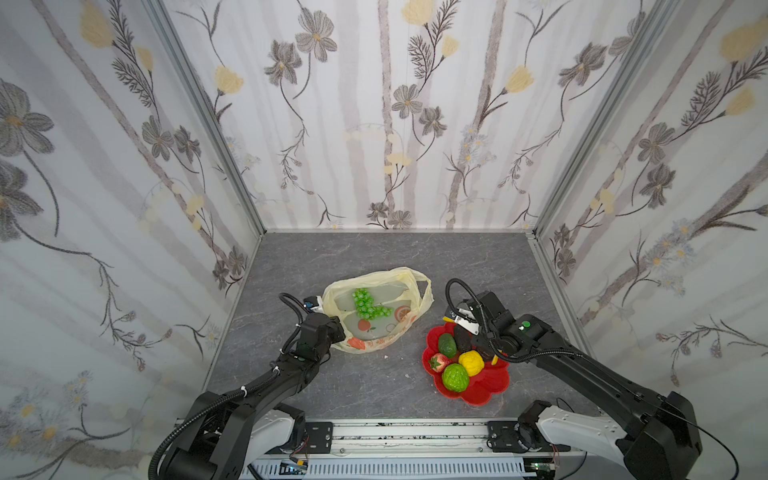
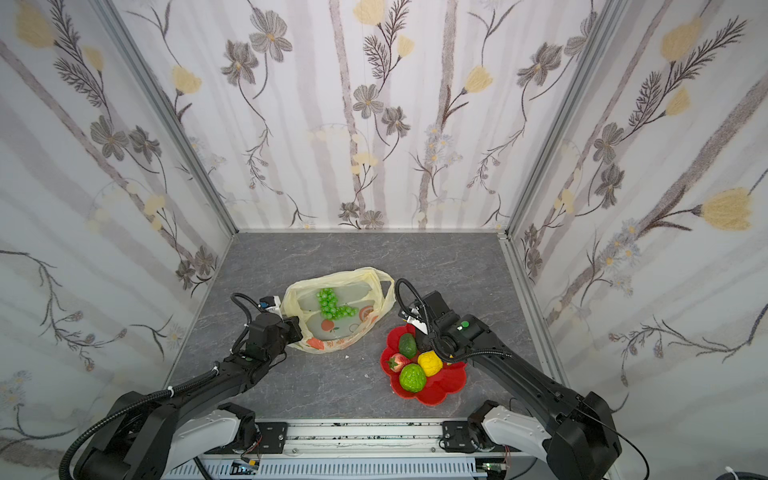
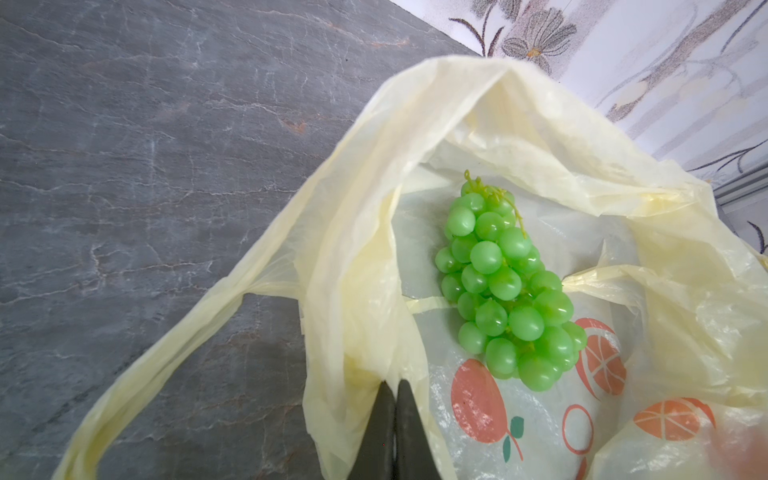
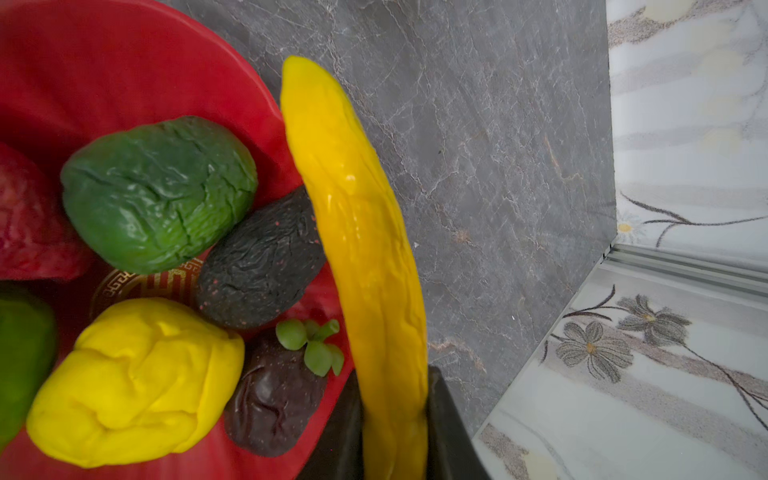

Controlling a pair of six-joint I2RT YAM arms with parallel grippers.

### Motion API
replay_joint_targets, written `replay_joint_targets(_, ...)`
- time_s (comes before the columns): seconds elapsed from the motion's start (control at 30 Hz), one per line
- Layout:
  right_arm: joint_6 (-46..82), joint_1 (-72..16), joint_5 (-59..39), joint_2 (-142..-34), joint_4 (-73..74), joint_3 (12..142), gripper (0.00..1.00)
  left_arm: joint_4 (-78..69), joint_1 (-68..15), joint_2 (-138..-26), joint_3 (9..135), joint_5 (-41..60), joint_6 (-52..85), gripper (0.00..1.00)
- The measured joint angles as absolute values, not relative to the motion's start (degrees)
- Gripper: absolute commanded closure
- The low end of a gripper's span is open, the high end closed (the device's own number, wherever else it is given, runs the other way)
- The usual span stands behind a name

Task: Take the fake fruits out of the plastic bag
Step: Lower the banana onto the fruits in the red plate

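Your right pincer (image 4: pixel 395 386) pinches the banana (image 4: pixel 357 216) by the red dish (image 1: pixel 490 390), lower right; your left pincer (image 3: pixel 392 399) nips the plastic bag (image 1: pixel 332 293) at its left edge.

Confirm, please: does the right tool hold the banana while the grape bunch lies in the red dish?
No: the grape bunch lies in the plastic bag, as the left wrist view shows. The right tool does hold the banana.
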State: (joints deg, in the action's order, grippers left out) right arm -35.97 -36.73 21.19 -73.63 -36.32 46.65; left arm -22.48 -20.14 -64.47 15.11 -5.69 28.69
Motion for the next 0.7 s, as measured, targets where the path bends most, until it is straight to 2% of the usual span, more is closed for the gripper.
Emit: replay_joint_targets(0.7,-42.6,-39.9,13.8,-75.8,-29.8,43.7,0.79,-22.5,-19.5,-64.5,15.1,-5.8,28.5,1.0)
